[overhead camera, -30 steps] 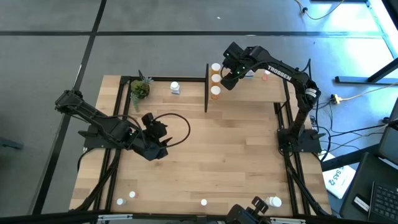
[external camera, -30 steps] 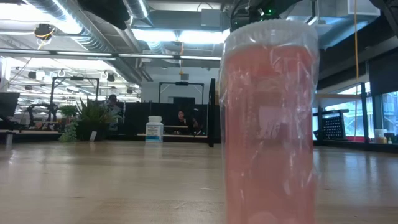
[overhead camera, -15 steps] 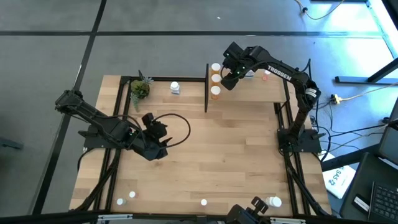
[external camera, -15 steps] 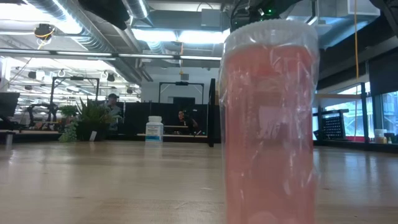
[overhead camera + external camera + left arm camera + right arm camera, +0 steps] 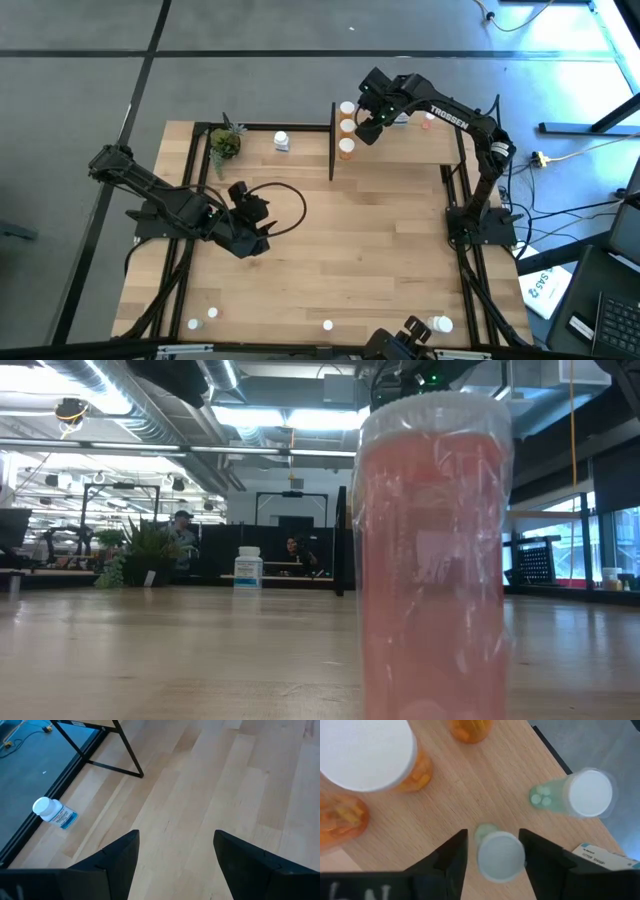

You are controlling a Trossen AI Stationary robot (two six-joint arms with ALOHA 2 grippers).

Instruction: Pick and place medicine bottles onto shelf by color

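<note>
My right gripper (image 5: 494,854) hangs open over the shelf (image 5: 410,146), pointing steeply down. Between its fingers a green medicine bottle (image 5: 500,855) with a white cap stands upright on the shelf board (image 5: 470,795). A gap shows beside one finger. A second green bottle (image 5: 576,795) stands near the board's edge. Three orange bottles (image 5: 347,126) stand in a row at the shelf's left end, and two of them (image 5: 370,755) loom close in the right wrist view. My left gripper (image 5: 255,240) waits open above bare tabletop (image 5: 175,855). My right gripper comes at the green bottle from above, one finger on either side of its white cap (image 5: 501,851). One finger (image 5: 451,856) stands clear of the cap. Whether the other finger (image 5: 540,855) touches the cap I cannot tell. The bottle stands on its base on the shelf.
A pinkish-red bottle (image 5: 435,560) stands right before the low camera. Loose bottles lie along the table's near edge (image 5: 212,313) (image 5: 327,324) (image 5: 441,323). A white bottle (image 5: 282,141) and a potted plant (image 5: 224,143) sit at the far left. People are visible beyond the table.
</note>
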